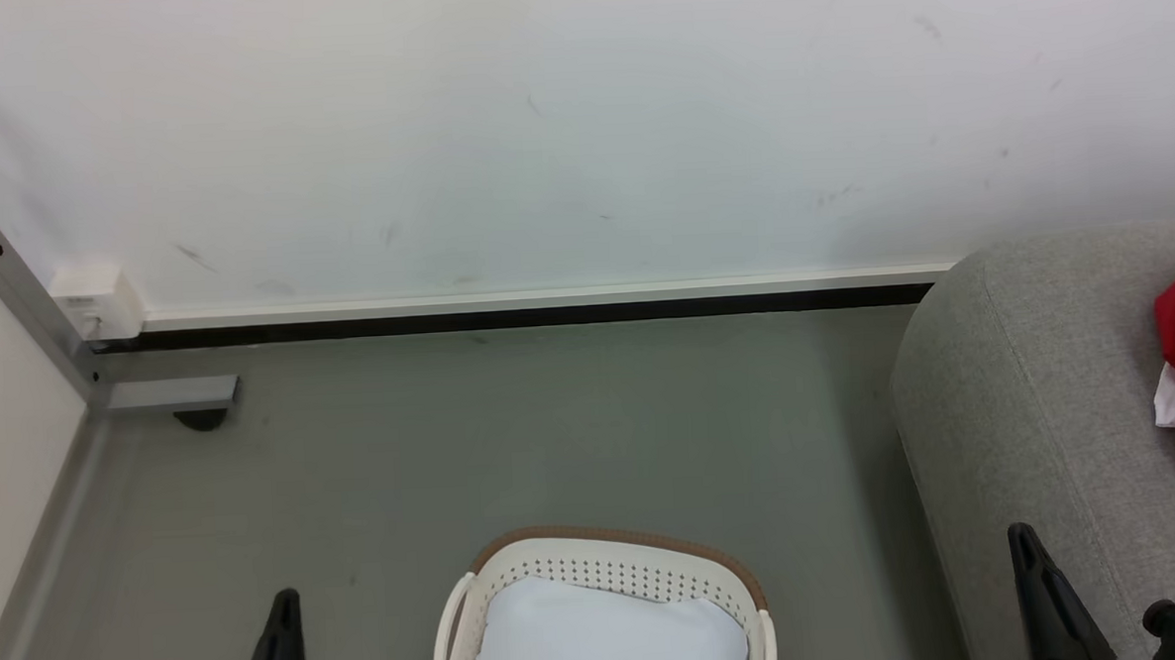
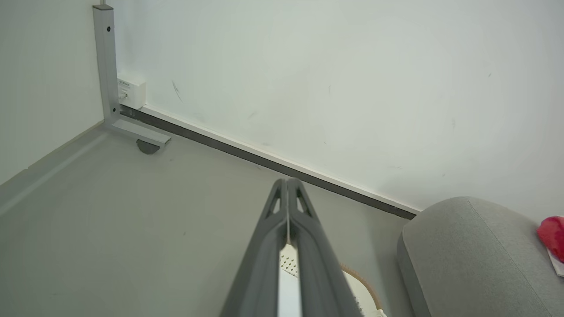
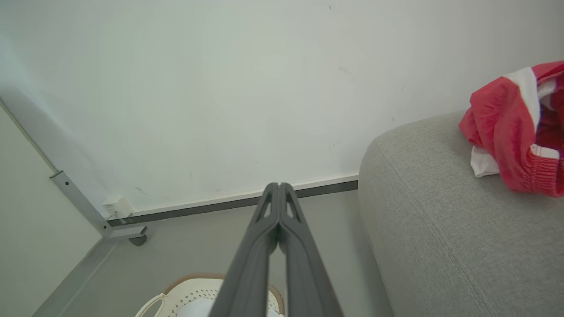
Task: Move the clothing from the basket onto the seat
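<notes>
Clothing [image 3: 506, 132] lies bunched on the seat [image 3: 440, 237]; basket [image 1: 607, 559] stands left of the seat on grey floor [image 1: 552, 431], white wall [image 1: 539, 124] behind. I read left gripper [image 2: 287, 181] and right gripper [image 3: 278, 185] both pressed together, holding nothing.

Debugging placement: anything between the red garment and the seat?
Some white cloth, poking out from under the garment: the clothing already lies on the seat, outside the basket. The left gripper and right gripper are shut, empty.
</notes>
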Robot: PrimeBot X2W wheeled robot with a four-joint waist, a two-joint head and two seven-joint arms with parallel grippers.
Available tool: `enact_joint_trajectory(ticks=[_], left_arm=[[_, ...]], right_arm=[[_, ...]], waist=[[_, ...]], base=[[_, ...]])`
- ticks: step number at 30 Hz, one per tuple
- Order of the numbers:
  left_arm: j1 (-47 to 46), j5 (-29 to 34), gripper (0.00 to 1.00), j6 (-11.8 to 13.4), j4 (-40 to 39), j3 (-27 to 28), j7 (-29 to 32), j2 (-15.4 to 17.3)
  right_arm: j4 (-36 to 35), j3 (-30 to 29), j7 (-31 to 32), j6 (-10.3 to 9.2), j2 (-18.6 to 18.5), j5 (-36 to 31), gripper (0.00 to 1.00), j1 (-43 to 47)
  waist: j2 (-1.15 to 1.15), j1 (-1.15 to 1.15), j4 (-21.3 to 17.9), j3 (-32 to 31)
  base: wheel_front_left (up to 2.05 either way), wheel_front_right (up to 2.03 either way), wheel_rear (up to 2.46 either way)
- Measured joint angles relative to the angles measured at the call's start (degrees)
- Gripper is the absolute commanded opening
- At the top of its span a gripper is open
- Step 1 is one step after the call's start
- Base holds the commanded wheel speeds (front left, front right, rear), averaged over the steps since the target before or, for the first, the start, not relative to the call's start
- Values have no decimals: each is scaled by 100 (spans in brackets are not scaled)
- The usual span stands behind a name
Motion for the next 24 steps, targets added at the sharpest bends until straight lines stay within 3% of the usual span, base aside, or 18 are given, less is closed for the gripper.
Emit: enact_joint_trajectory(ticks=[24], left_arm=[[-197, -2017, 0, -143, 2, 235, 547, -105]], right_arm=[[29, -263, 515, 0, 5, 2134, 0, -140]], waist=[[0, 0, 66, 7]], base=[[0, 0, 0]])
